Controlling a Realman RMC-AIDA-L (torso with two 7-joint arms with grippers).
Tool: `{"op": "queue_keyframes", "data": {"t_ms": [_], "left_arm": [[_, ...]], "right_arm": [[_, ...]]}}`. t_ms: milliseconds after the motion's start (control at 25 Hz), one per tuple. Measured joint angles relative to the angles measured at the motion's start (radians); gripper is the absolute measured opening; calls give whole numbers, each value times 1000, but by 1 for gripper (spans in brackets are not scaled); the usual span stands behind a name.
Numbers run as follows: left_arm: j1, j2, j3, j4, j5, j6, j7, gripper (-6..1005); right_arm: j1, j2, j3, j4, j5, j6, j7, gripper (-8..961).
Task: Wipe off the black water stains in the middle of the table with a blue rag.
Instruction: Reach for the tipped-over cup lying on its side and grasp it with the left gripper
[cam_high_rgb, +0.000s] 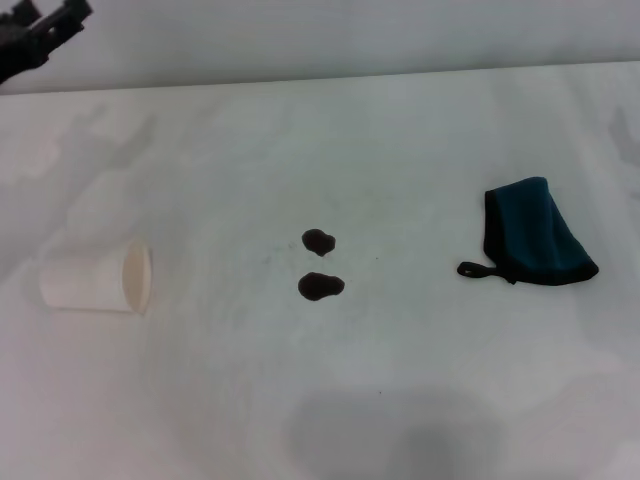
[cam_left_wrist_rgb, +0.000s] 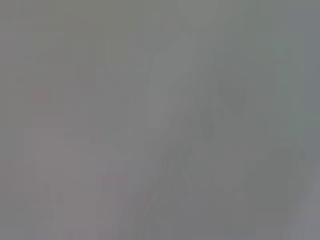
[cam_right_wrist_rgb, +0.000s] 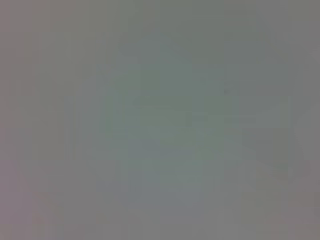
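Nearest to us in the head view, the table is a plain white surface with a soft grey shadow on its front edge. A little further in, we see the black water stains, two small dark blobs lying one behind the other, close together but not touching, in the middle of the tabletop.

To the left of the stains, a white paper cup lies on its side with its mouth turned toward the stains; we cannot see anything inside it from this angle. On the opposite side, well apart from the stains, the blue rag rests flat and folded, its black loop tab pointing toward the stains.

Furthest away, at the far left corner, we see the left gripper as a dark shape raised above the table's back edge, well apart from the cup below it and farther still from the stains and rag. It touches nothing we can see, and its fingers stand wide open. Both wrist views show only a featureless grey blur.
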Motion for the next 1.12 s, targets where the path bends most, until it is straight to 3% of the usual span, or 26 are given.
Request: {"op": "queue_keyframes", "data": {"t_ms": [120, 200, 240, 280, 320, 360, 400, 440, 480, 520, 680, 840, 1120], "left_arm": [[-83, 45, 3, -97, 201, 67, -187, 888], [-137, 59, 24, -160, 281, 122, -233, 888], [-207, 77, 121, -225, 322, 180, -284, 887], [-207, 77, 121, -225, 322, 180, -284, 887], [-244, 84, 193, -261, 329, 206, -322, 887], [-278, 85, 279, -299, 330, 223, -371, 887], [-278, 85, 279, -299, 330, 223, -371, 887], [-315, 82, 376, -346, 338, 243, -416, 888], [-391, 56, 552, -491, 407, 319, -483, 888], [-429, 35, 616, -592, 466, 379, -487, 888], [-491, 4, 630, -756, 512, 473, -406, 888], [-540, 17, 616, -783, 620, 546, -277, 888], [-568, 15, 604, -788, 743, 603, -77, 887]], "right_arm": [[1, -1, 0, 0, 0, 1, 0, 845], [1, -1, 0, -2, 1, 2, 1, 845], [1, 0, 0, -2, 4, 2, 1, 845], [1, 0, 0, -2, 4, 2, 1, 845], [2, 1, 0, -1, 5, 1, 2, 845], [4, 1, 1, 1, 8, 1, 3, 845], [7, 2, 1, 4, 10, 0, 7, 845], [11, 2, 2, 7, 11, -2, 19, 845], [15, 2, 2, 10, 11, -4, 34, 845], [18, 2, 2, 12, 11, -7, 50, 844], [12, 3, 2, 13, 11, -8, 110, 844], [6, 2, 3, 14, 11, -10, 118, 844], [1, 1, 3, 33, 10, -20, 119, 844]]}}
